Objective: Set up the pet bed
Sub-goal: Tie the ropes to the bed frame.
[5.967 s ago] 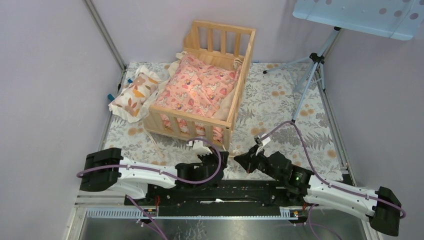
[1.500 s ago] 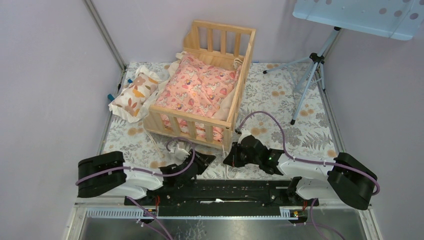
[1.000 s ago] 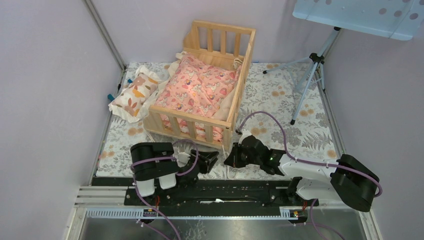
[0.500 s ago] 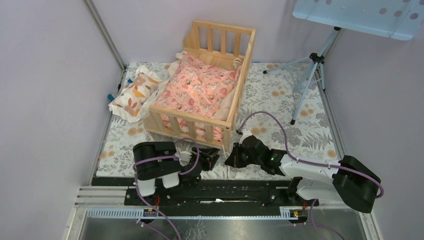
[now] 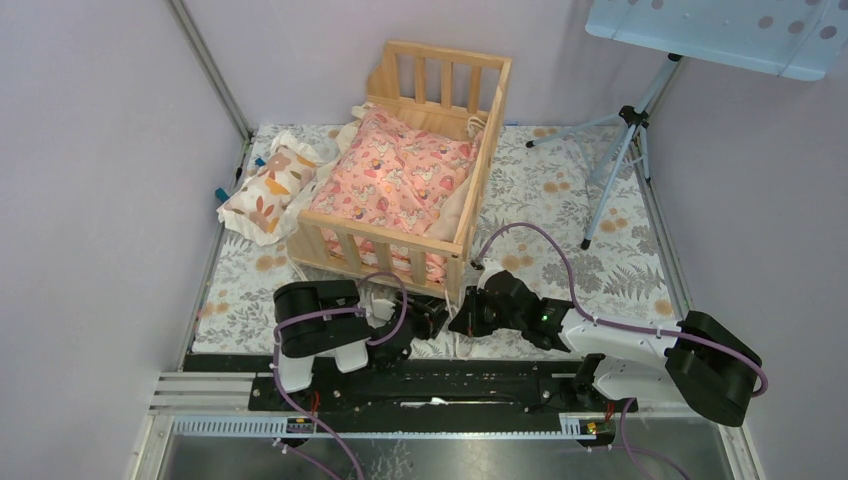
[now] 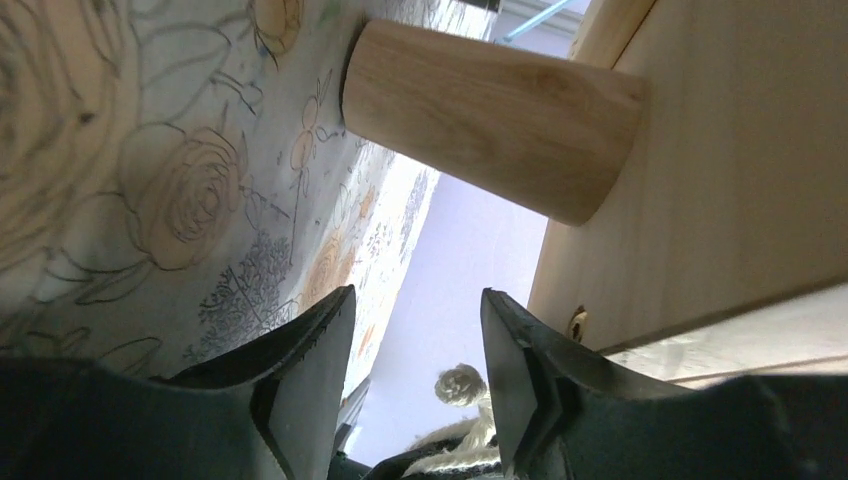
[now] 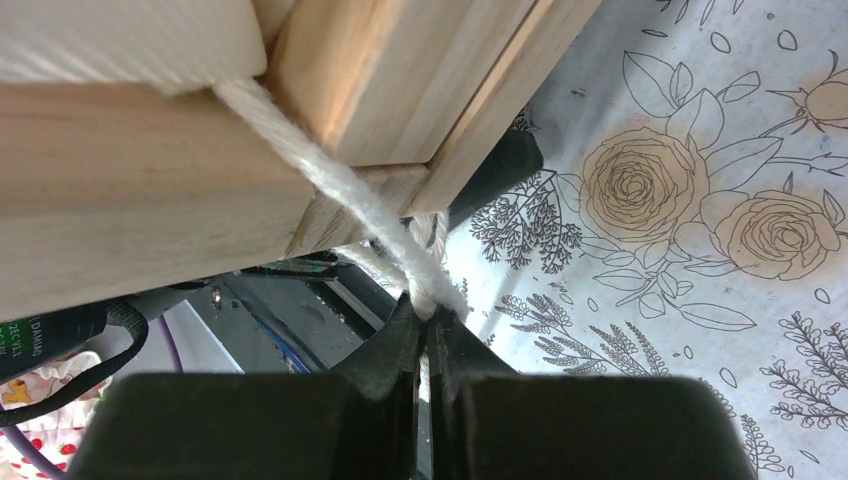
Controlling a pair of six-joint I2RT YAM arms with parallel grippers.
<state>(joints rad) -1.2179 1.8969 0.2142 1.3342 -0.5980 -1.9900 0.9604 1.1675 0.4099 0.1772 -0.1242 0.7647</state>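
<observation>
The pet bed (image 5: 385,226), a light wooden frame with slatted rails, stands at the back middle with a pink cushion (image 5: 400,180) in it. My right gripper (image 5: 462,322) is at the bed's near right corner, shut on a white cord (image 7: 330,185) that runs up along the wood (image 7: 130,170). In the right wrist view the gripper (image 7: 428,312) pinches the cord at its tips. My left gripper (image 5: 437,318) lies low beside it, open, with nothing between its fingers (image 6: 415,300). It looks under the bed plank (image 6: 720,150) at a round leg (image 6: 490,115); a cord knot (image 6: 457,383) hangs beyond.
A small cream pillow with orange leaves (image 5: 265,190) lies left of the bed. A tripod (image 5: 620,150) stands at the back right under a blue panel (image 5: 720,35). A floral cloth (image 5: 560,200) covers the table. Purple walls close in on both sides.
My left arm has folded in and its gripper has come down by the bed's near right corner, with its jaws now about half open. The right gripper has moved down and a little across, holding the cord.
</observation>
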